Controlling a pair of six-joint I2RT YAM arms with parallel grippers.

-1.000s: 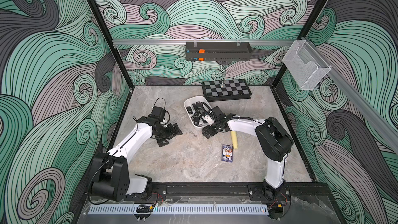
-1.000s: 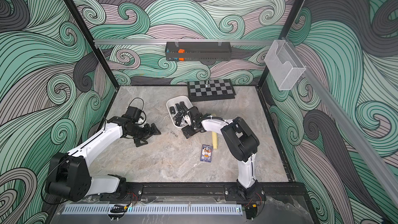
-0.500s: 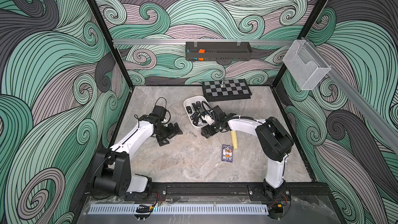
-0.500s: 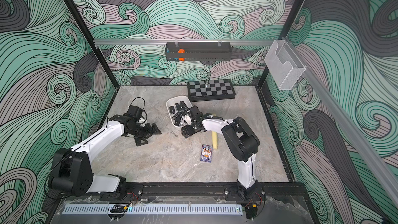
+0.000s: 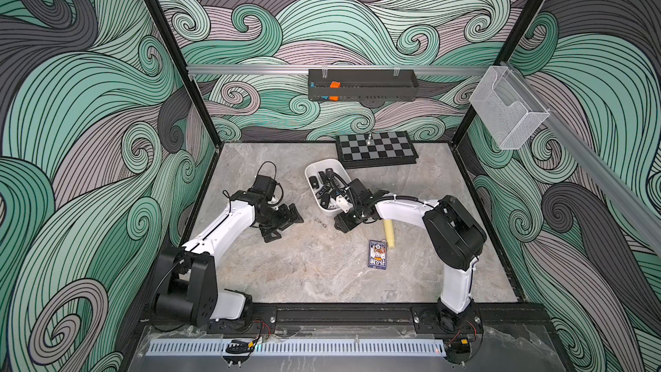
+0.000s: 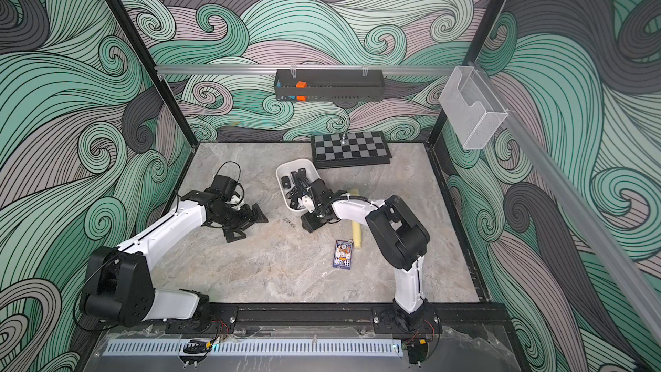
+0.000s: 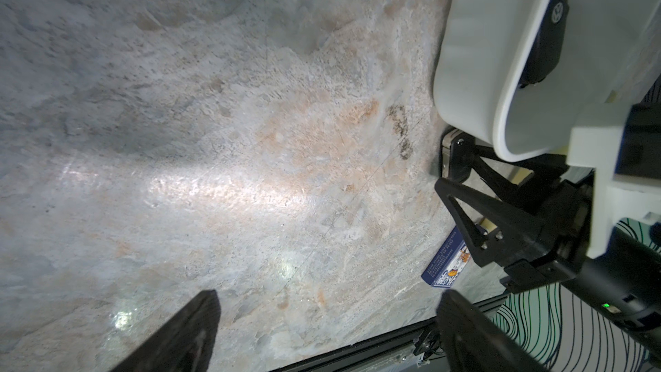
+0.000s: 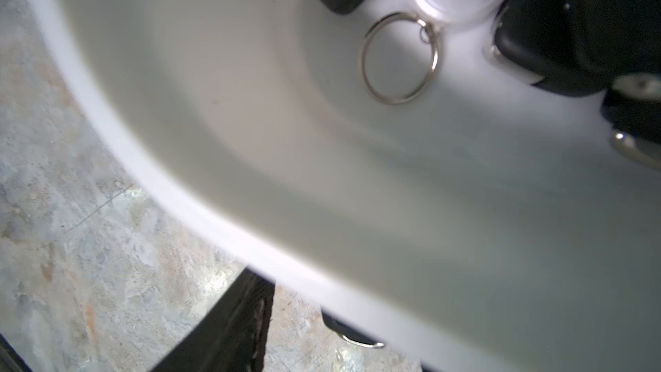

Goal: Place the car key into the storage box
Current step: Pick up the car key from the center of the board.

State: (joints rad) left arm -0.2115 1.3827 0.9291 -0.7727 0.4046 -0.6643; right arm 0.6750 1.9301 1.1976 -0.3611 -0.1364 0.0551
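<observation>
white storage box (image 5: 322,164), black-and-grey checkered chessboard (image 5: 375,144)

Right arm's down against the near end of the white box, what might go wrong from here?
The car key lies partly under the rim of the storage box, so the right gripper may catch only its edge and drop it. The jaws work right against the box wall; they could pinch or shove the box and jostle the fobs already inside.
</observation>
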